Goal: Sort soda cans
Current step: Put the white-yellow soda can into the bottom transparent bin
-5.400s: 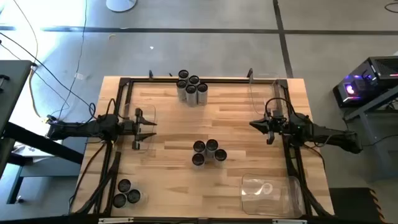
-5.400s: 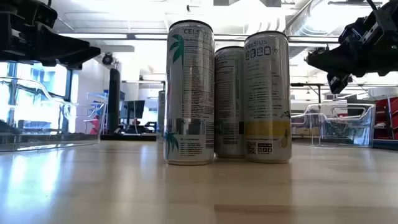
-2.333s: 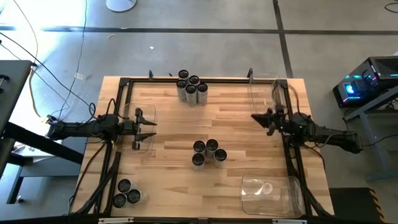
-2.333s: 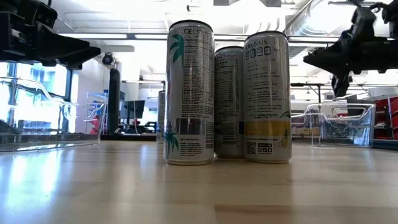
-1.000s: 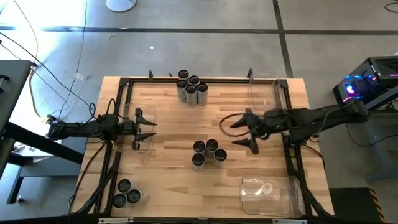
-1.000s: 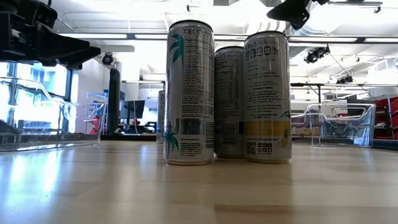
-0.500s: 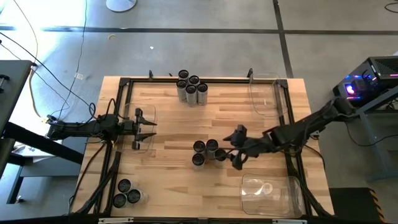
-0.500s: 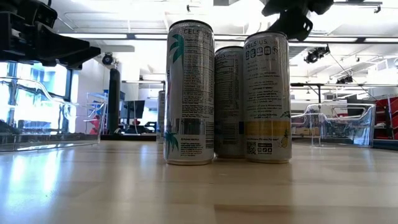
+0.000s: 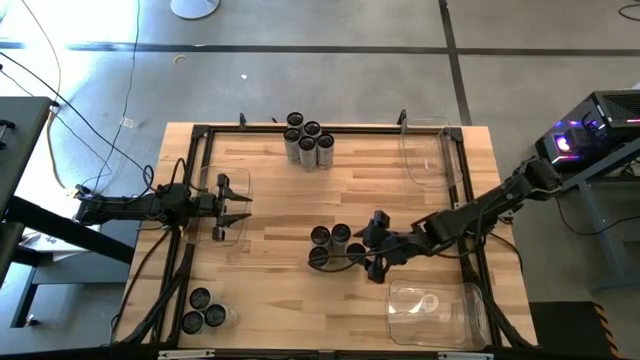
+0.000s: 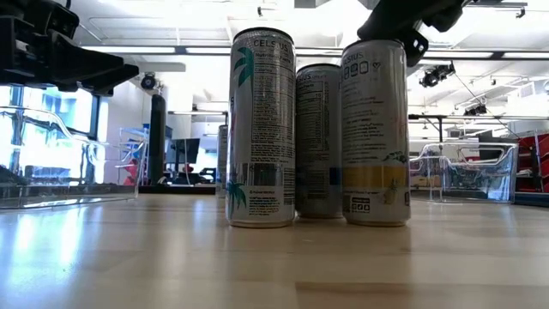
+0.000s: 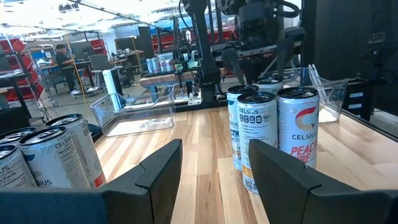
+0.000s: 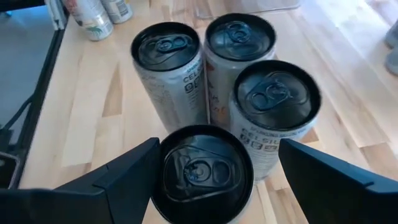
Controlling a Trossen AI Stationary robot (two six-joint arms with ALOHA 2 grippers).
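Several soda cans [image 9: 333,245] stand upright in a tight group at the table's middle. My right gripper [image 9: 362,246] reaches in from the right, slanting down, open. Its fingers stand on either side of the top of the group's right-hand can [image 12: 202,171], which is the rightmost can [image 10: 375,133] in the low view. More soda cans [image 9: 307,138] stand at the far edge. Three others [image 9: 203,312] stand on the table at the near left. My left gripper [image 9: 235,208] waits level at the left edge, open, with nothing between its fingers. My right gripper straddles the right-hand can's top rim from above and from the table's right, slanting down. One finger [image 12: 134,177] seems to lie against the can's upper side wall [image 12: 157,186], while the other finger [image 12: 329,180] stands apart from it. The can stands upright on the table.
A clear bin [image 9: 425,150] stands at the far right and another [image 9: 430,312] at the near right. A third clear bin [image 9: 238,190] sits under my left gripper. A dark frame [image 9: 465,250] runs along the table's sides. Bare wood lies around the middle group.
My right gripper has swung toward the table's left and near edge and sunk onto the middle group, tipping further down and opening. The right-hand can has turned about its axis and slid a little toward the near edge.
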